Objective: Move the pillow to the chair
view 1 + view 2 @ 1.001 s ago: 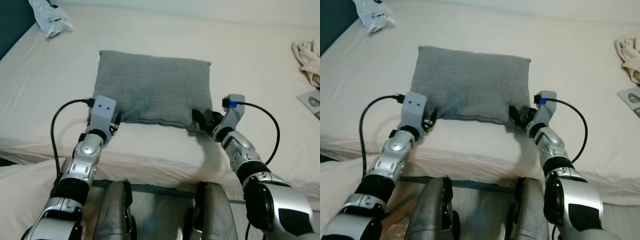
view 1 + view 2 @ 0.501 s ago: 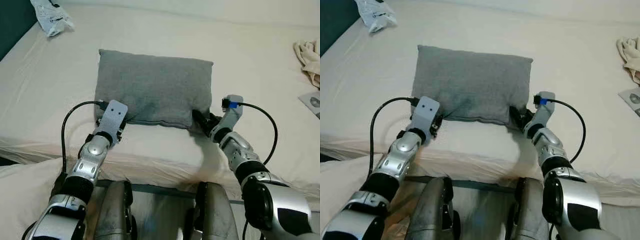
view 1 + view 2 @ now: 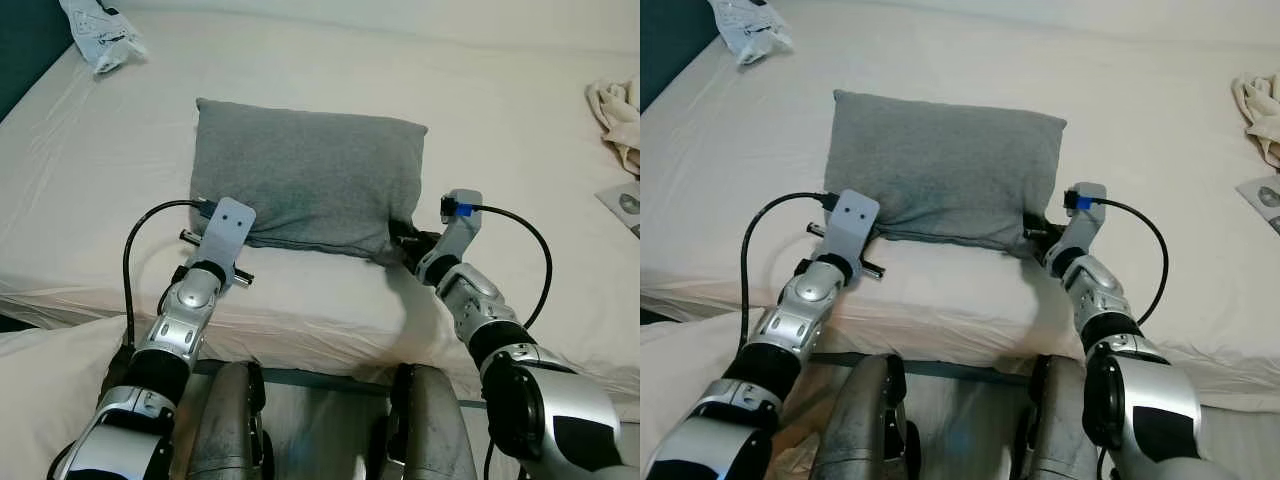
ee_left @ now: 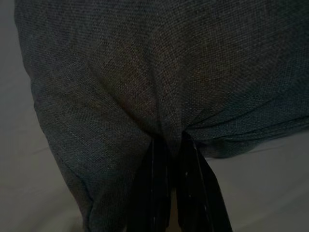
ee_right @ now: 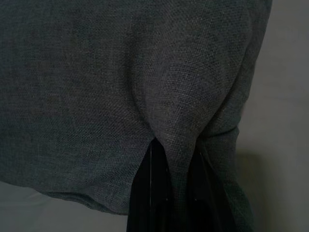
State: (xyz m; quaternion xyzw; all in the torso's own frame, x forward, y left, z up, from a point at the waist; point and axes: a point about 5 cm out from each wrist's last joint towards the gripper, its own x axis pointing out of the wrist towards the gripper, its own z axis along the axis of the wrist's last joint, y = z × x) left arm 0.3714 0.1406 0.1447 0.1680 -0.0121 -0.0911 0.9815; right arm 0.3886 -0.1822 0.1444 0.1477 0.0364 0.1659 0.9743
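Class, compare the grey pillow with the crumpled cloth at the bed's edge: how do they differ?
The pillow is grey, plump and rectangular; the cloth is cream, limp and bunched. The pillow lies mid-bed, pinched at its near corners by the left gripper and right gripper; the cloth lies untouched on the robot's right. Both rest on the bed.

1. My right gripper (image 5: 175, 159) is pinching a fold of the grey pillow (image 5: 106, 82); my two black fingers (image 5: 153, 193) are pressing in from either side of the bunched pillow fabric.
2. The woven fabric is puckering into a ridge between them and creasing outward from the pinch.
3. A pale sheet (image 5: 285, 125) is showing beside the pillow's corner and along its lower seam.
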